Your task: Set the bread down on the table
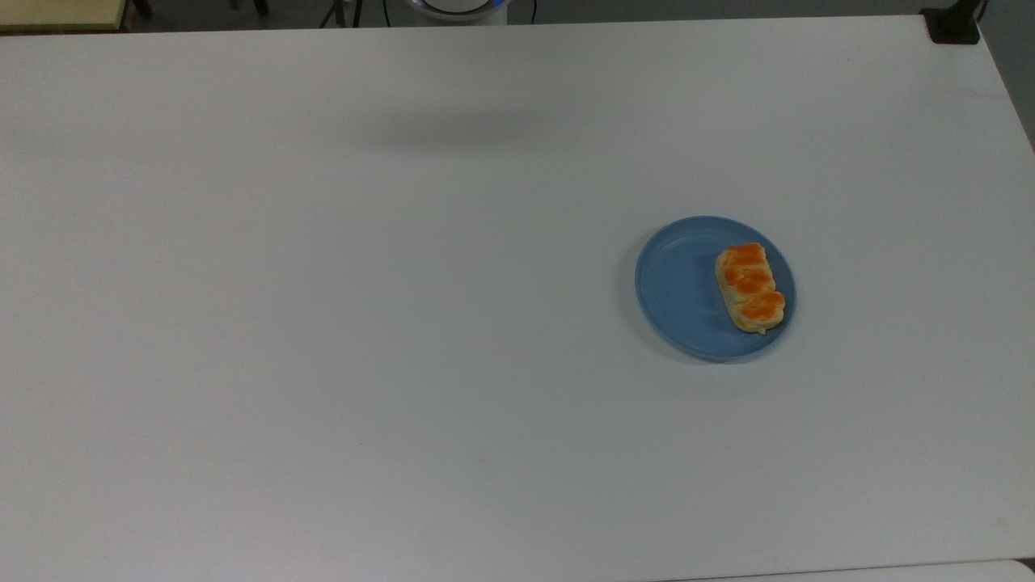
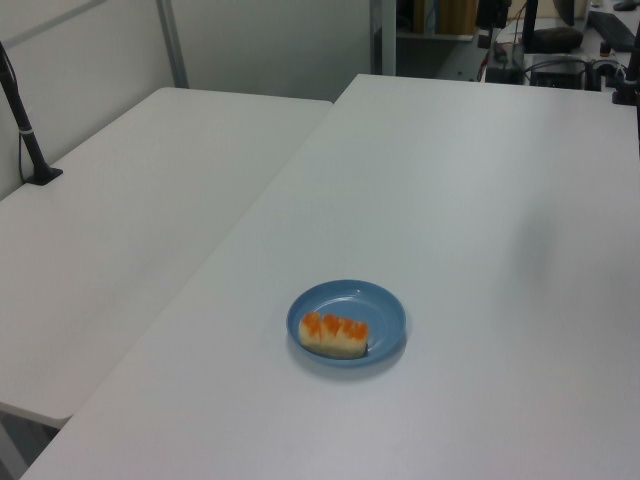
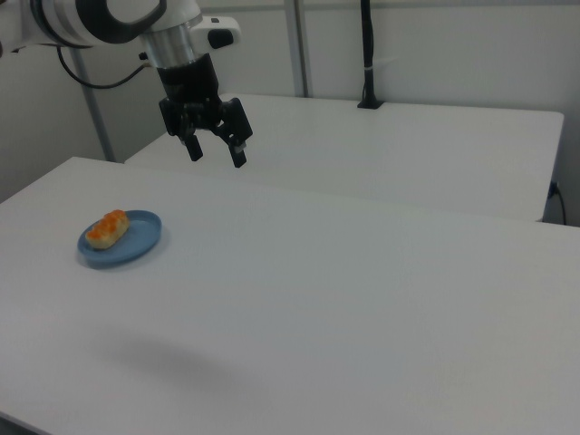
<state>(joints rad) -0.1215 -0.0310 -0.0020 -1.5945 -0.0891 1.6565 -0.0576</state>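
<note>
Right view: gripper (image 3: 216,150) hangs high above the table (image 3: 362,290), fingers spread wide, nothing between them. Arm comes in from the right view's upper left.

Bread (image 3: 108,228) sits below the gripper and off to the right view's left, well apart from it, on the plate (image 3: 136,243). Not yet touched, so the step in hand looks like the approach. Beyond the gripper there's a second white table (image 3: 408,154) with a black post (image 3: 367,54).

Bread pose: top view shows it on the half of the plate (image 1: 671,291) toward the top view's right, close to the rim. Long axis runs mostly up-down in the top view, far end tilted slightly to the top view's left. Glazed bumps face up. In the left view the bread (image 2: 334,335) lies across the near half of the plate (image 2: 375,305).

For a clean grasp, my read:
- centre over the middle bump, not the ends
- turn the wrist so the fingers close across the short axis
- come straight down; the rim is close on one side, so watch that finger
- soft loaf, so squeeze lightly
- lift clear of the rim before moving sideways to bare table
</note>
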